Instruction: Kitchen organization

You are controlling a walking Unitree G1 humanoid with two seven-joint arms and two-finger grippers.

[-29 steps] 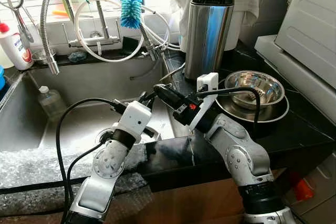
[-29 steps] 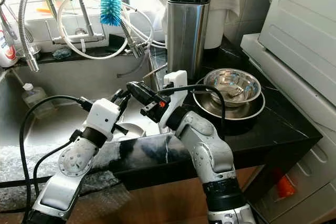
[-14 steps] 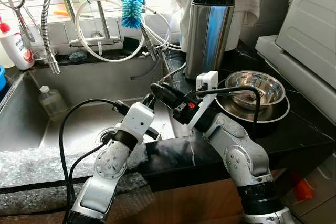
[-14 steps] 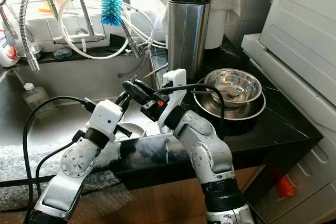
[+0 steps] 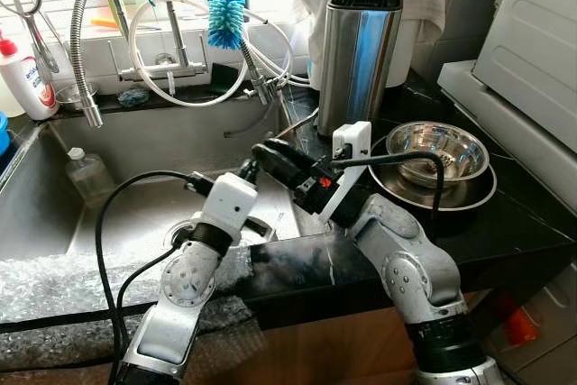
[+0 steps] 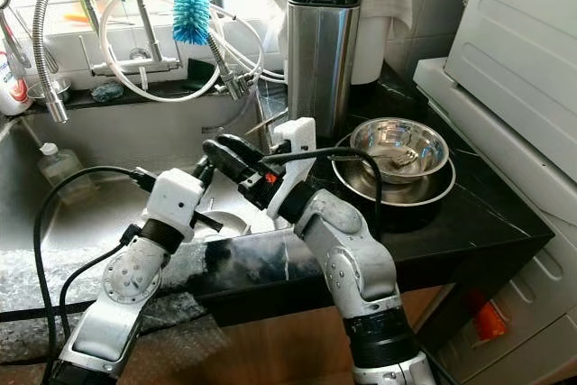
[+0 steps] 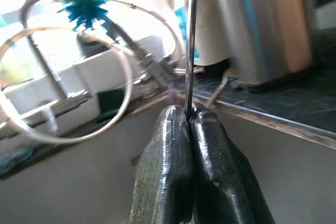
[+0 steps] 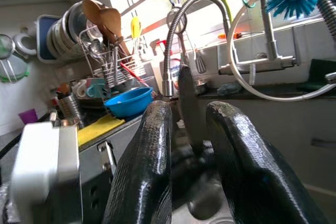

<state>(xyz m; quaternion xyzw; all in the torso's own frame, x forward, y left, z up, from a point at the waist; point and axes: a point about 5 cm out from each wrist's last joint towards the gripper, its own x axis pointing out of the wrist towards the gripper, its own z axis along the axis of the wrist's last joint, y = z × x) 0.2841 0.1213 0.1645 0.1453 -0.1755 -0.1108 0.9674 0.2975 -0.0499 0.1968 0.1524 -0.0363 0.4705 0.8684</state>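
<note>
The left gripper (image 7: pixel 188 116) is over the right-hand end of the sink (image 5: pixel 54 214), close to the edge of the black counter (image 5: pixel 514 223). Its two fingers are pressed tight together on a thin, flat metal utensil (image 7: pixel 190 35). What sort of utensil it is cannot be told, since the pinched end is hidden between the fingers. Its long axis runs straight on from the fingertips, in line with the fingers, and its free end points up and away towards the taps (image 5: pixel 86 33) and the bright window. From the left wrist it shows edge-on, as a narrow strip. The right gripper (image 8: pixel 189 111) reaches in from the counter side and meets the left one just above the sink's edge. Its fingers (image 8: pixel 149 145) stand apart, one on either side of the utensil. The utensil's broad, dark face stands upright between them, with a gap showing on each side. A blue bottle brush (image 5: pixel 224 17) hangs among the tap hoses behind, and a small bottle (image 5: pixel 86 173) lies in the sink. A steel knife block (image 5: pixel 359 51) stands on the counter, with stacked steel bowls (image 5: pixel 437 146) beside it.
</note>
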